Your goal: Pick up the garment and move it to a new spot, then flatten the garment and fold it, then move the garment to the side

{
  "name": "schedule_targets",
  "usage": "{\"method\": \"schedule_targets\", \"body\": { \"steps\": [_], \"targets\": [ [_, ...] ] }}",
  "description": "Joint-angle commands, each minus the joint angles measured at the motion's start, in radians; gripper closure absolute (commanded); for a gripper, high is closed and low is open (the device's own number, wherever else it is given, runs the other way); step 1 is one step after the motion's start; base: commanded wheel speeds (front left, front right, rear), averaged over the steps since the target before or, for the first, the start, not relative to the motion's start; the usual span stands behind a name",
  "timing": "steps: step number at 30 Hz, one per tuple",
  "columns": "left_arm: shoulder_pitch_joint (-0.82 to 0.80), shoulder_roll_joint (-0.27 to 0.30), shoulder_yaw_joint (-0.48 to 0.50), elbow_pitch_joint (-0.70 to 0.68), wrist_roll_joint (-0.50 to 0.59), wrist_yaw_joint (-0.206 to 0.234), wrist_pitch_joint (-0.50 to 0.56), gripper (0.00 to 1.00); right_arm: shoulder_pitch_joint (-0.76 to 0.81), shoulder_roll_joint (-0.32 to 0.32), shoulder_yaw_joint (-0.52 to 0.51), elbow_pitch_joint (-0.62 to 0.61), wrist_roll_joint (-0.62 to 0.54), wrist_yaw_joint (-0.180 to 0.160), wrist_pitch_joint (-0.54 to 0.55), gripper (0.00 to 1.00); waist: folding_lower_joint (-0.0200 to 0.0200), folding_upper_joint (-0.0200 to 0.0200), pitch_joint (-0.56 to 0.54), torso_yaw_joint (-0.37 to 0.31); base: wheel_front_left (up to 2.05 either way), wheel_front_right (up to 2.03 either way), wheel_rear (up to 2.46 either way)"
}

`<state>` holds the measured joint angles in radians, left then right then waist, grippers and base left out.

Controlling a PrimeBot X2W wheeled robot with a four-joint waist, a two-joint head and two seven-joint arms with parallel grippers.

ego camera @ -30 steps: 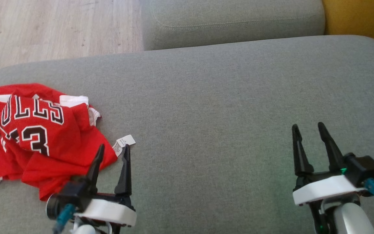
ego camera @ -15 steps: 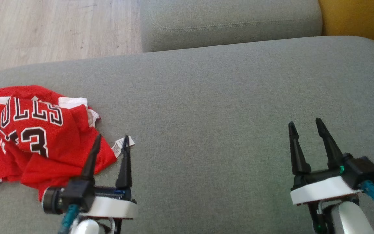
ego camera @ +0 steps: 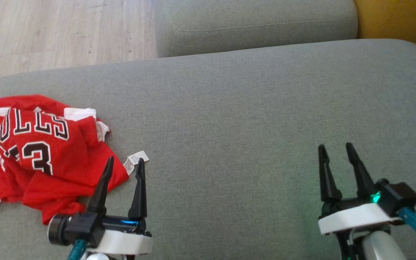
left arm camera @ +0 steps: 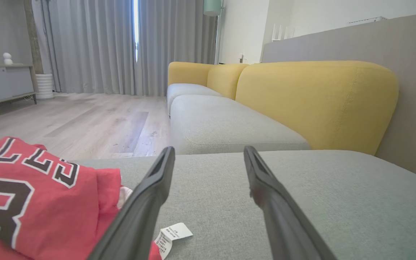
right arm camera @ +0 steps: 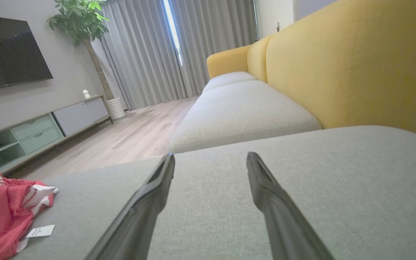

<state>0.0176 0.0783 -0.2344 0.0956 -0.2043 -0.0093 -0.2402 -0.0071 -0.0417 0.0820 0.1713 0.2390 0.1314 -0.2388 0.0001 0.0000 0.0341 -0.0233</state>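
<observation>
Head view: crumpled red garment [ego camera: 42, 155] at the left end of the grey sofa seat [ego camera: 229, 126], left gripper [ego camera: 126, 159] just beside its hem, right gripper [ego camera: 335, 145] well apart, both jaws released, empty; left wrist view: garment lower left; right wrist view: same, farther off.

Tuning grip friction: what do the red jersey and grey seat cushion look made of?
Red jersey: thin, limp synthetic knit, probably polyester; soft crumpled folds, bold lettering. Grey seat cushion: matte woven upholstery cloth, likely over padding; flecked weave, rounded edges.
</observation>
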Motion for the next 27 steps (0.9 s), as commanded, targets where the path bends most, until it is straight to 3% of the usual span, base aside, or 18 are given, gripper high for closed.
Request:
{"method": "schedule_targets", "body": {
  "steps": [1, 17, 27],
  "targets": [
    [-0.030, -0.007, 0.039, -0.028, 0.038, -0.003, -0.016, 0.00, -0.018, -0.008, 0.032, -0.013, -0.023, -0.001, -0.017, 0.00, -0.0001, 0.0000, 0.000, 0.000, 0.00, 0.00, 0.00],
    [-0.040, -0.028, 0.080, 0.016, 0.075, -0.046, -0.022, 0.00, -0.041, -0.008, 0.040, 0.010, -0.024, -0.001, -0.023, 0.00, -0.0001, 0.0000, 0.003, 0.006, 0.00, 0.00, 0.00],
    [-0.033, -0.028, 0.091, 0.013, 0.065, -0.035, -0.022, 0.00, -0.033, -0.008, 0.086, 0.008, -0.005, -0.001, -0.023, 0.00, -0.0001, 0.0000, -0.017, 0.075, 0.00, 0.00, 0.00]
  ]
}}
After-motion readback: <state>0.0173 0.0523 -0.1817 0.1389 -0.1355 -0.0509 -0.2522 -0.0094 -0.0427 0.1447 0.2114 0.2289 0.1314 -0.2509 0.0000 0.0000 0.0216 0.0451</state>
